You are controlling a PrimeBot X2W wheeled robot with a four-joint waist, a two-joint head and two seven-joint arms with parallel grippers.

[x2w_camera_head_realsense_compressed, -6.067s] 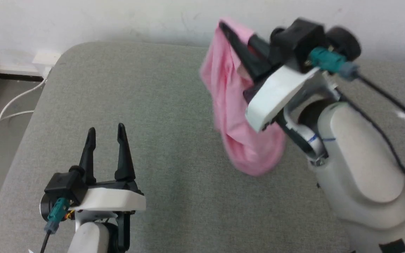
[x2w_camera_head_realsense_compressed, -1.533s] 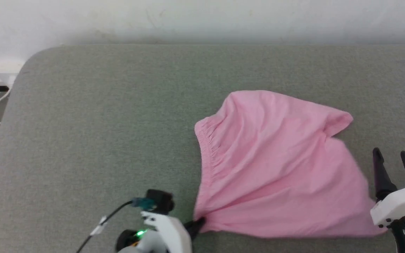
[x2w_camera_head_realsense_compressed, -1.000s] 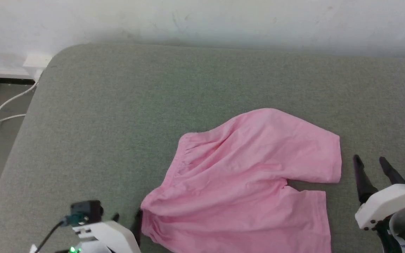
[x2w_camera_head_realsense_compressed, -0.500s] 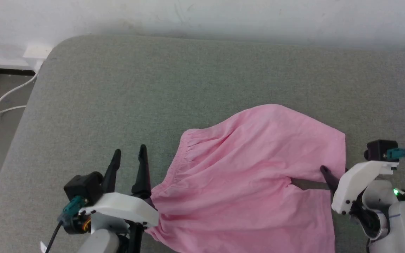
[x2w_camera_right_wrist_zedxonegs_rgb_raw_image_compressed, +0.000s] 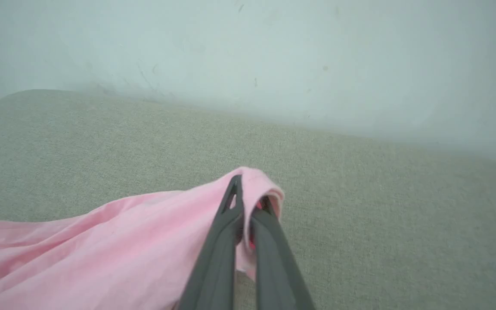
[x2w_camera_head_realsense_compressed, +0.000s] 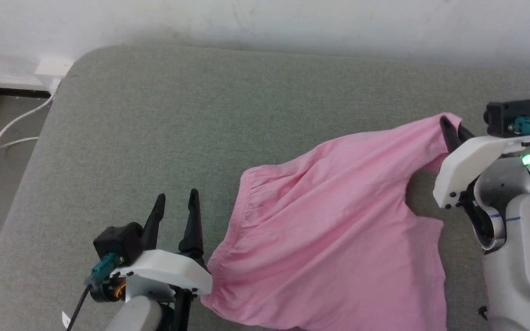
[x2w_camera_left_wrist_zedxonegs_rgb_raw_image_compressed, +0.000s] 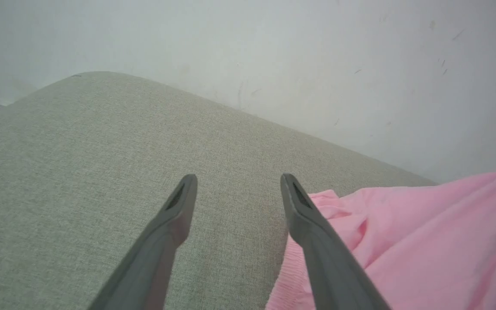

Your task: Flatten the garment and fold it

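The light-pink garment [x2w_camera_head_realsense_compressed: 329,230] lies spread over the grey cushion, its gathered waistband [x2w_camera_head_realsense_compressed: 239,220] facing left. My right gripper [x2w_camera_head_realsense_compressed: 451,126] is shut on the garment's far right corner and holds it lifted off the cushion; in the right wrist view the fingers [x2w_camera_right_wrist_zedxonegs_rgb_raw_image_compressed: 230,206] pinch a fold of the pink cloth [x2w_camera_right_wrist_zedxonegs_rgb_raw_image_compressed: 123,241]. My left gripper [x2w_camera_head_realsense_compressed: 177,204] stands open just left of the waistband with nothing between its fingers; in the left wrist view the garment [x2w_camera_left_wrist_zedxonegs_rgb_raw_image_compressed: 403,241] lies beside its right finger [x2w_camera_left_wrist_zedxonegs_rgb_raw_image_compressed: 299,206].
The grey cushion [x2w_camera_head_realsense_compressed: 177,115] has a rounded far left corner and meets a white wall [x2w_camera_head_realsense_compressed: 265,18] at the back. White cables [x2w_camera_head_realsense_compressed: 16,128] lie on the floor to the left. Bare cushion stretches behind and left of the garment.
My right gripper closed on the garment's right corner and lifted it up and away, pulling the cloth taut. My left gripper let go earlier and now stands open beside the waistband.
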